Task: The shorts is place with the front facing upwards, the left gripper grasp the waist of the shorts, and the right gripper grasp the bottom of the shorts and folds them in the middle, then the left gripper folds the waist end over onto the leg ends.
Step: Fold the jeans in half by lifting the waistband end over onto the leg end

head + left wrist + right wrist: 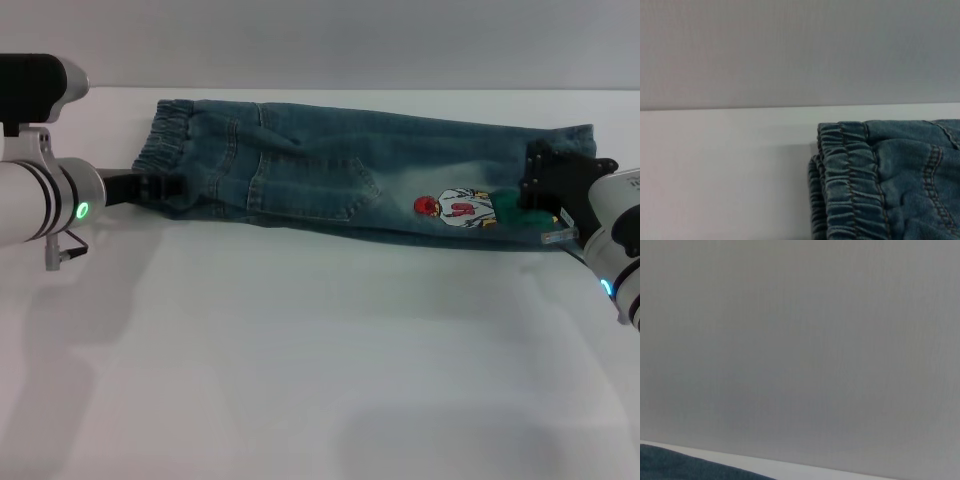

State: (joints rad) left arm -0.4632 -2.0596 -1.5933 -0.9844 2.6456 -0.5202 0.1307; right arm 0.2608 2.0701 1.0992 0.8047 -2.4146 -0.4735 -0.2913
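At the left edge of the head view the left gripper reaches in from its silver arm with the green light, its black fingers closed on the waist of the shorts, the gathered band at the upper left. The shorts lie already folded lengthwise into a long narrow strip across the upper part of the frame, on a plain white table that fills the lower two thirds; a pale grey wall runs behind the table's far edge. A patch pocket sits mid-strip, and right of centre is the cartoon print. At the right edge the right gripper is clamped on the leg ends. The left wrist view shows the ruffled band lying on the white surface.
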